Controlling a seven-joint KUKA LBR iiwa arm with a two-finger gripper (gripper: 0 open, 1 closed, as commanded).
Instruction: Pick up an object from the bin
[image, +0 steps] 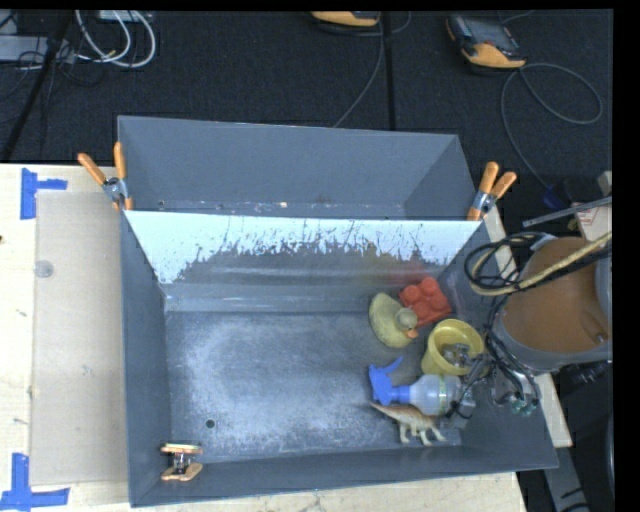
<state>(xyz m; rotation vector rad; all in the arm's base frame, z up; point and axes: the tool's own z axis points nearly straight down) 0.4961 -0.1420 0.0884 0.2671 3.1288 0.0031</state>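
Seeing the tool (467, 393) sitting low at the lower right of the grey bin (270, 370), under the orange-covered wrist (555, 305) coming in from the right edge. Finding it just beside a pale translucent bottle (430, 395) with a blue cap (385, 382). Noting a yellow cup (452, 345) just above, a tan toy dinosaur (415, 427) just below, a yellowish rounded toy (392, 320) and a red block (425, 298) further up. Not managing to tell how far open the tool is, nor whether anything is held.
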